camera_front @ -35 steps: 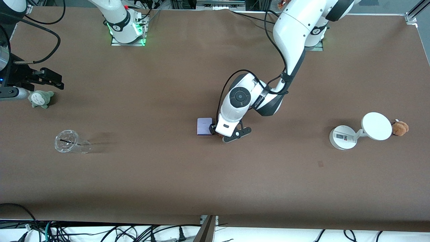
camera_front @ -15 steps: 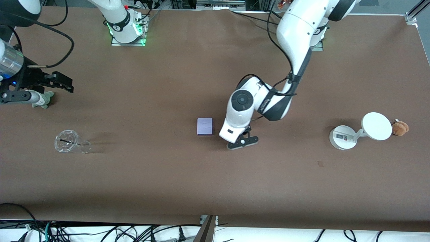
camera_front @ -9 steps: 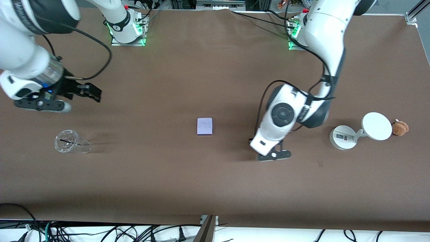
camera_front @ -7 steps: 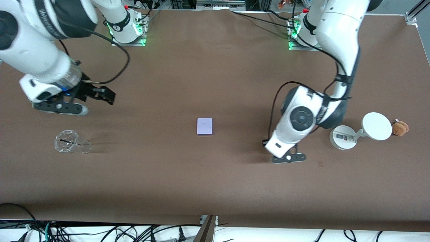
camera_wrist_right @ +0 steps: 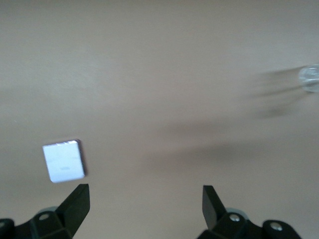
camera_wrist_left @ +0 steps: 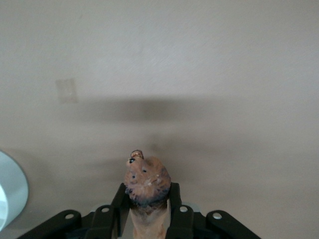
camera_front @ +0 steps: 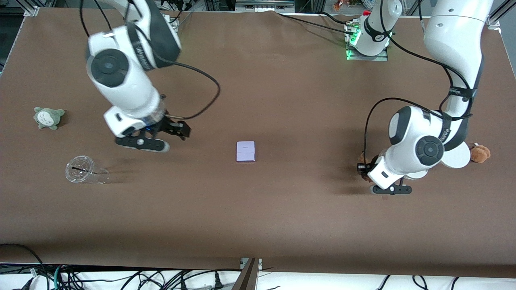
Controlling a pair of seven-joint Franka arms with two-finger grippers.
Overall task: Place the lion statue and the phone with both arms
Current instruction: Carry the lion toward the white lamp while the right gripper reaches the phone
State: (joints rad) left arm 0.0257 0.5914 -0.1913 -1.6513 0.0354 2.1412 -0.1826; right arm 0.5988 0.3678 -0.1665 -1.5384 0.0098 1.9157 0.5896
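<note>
The left gripper (camera_front: 364,168) is up over the table (camera_front: 282,221) toward the left arm's end, clamped on the lion statue (camera_wrist_left: 146,186), whose head pokes out past the fingers (camera_wrist_left: 119,201); the white stand (camera_front: 457,157) and a brown plush (camera_front: 480,153) sit close by, near that end's edge; the phone (camera_front: 245,151) lies flat mid-table, well clear of every edge, bare cloth all round it; the right gripper (camera_front: 180,129) hangs over open table toward the right arm's end, jaws spread wide and empty; a clear cup (camera_front: 82,170) and a grey-green plush (camera_front: 48,117) sit near that end's edge.

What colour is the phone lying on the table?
Pale lavender phone; the front view shows it best.
</note>
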